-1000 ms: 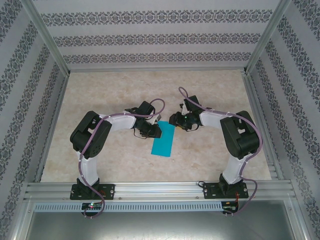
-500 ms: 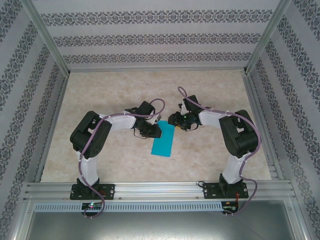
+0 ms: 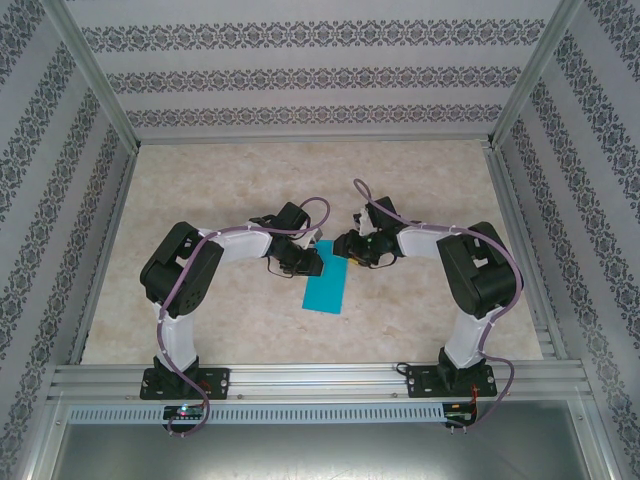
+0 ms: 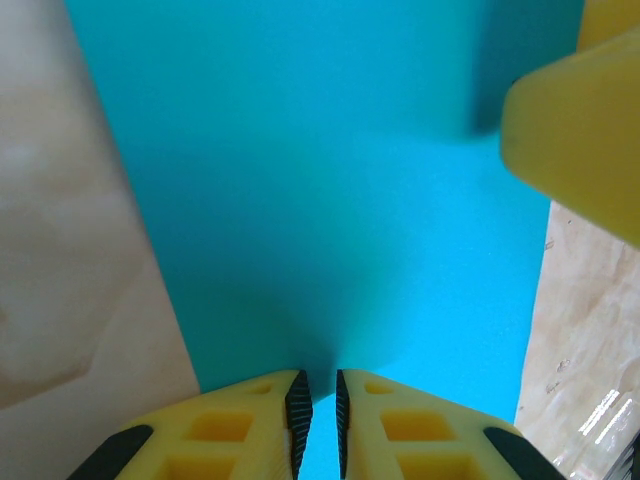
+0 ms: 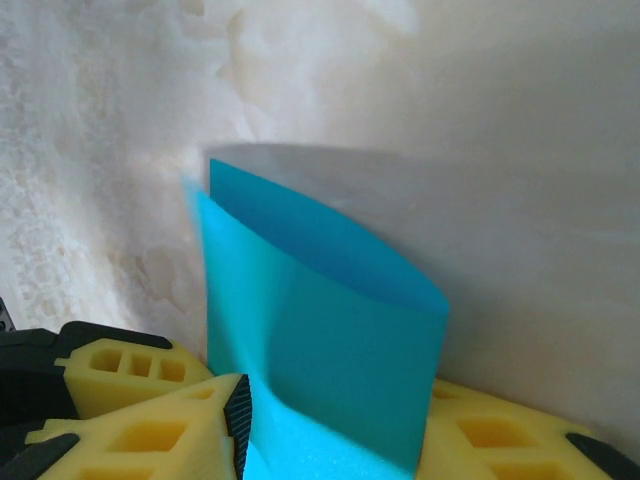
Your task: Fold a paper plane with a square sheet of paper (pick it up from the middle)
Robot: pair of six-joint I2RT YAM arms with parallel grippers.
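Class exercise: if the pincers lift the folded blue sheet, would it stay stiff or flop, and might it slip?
The blue sheet probably flops: in the right wrist view its layers bow apart. It looks thin, so likely very light. Its smooth surface may slip, though the right pincer is closing on it.

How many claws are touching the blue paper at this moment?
2. The left claw presses down on the paper; the right claw has its fingers around the paper's far end.

Marbled beige tabletop (image 3: 230, 180), patterned striped walls (image 3: 320, 75), aluminium frame (image 3: 320, 378)
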